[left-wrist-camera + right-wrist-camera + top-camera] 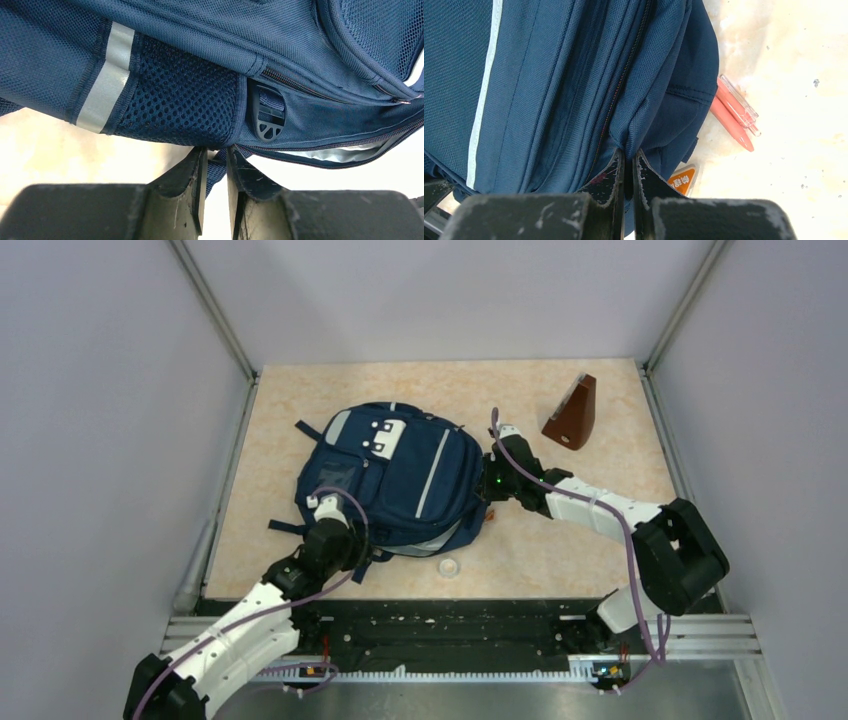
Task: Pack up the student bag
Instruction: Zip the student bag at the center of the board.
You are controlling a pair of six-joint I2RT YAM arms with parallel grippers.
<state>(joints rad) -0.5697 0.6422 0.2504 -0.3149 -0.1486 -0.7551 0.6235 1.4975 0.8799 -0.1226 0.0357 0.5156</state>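
Top external: large navy blue fabric student bag [400, 475] with grey-white trim stripes lies flat at frame centre on the beige table [600, 440]; it looks soft and limp, so it is judged likely to sag unless taken by seams or straps. Left wrist: left gripper [216, 152] is closing at the bag's lower edge at bottom centre, jaws nearly together. Right wrist: right gripper [628, 155] is pressed together on a fabric fold at lower centre, judged a sound hold.

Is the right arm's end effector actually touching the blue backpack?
Touching. The right wrist view shows the right end effector pinched on a fold of the student bag, with no gap.
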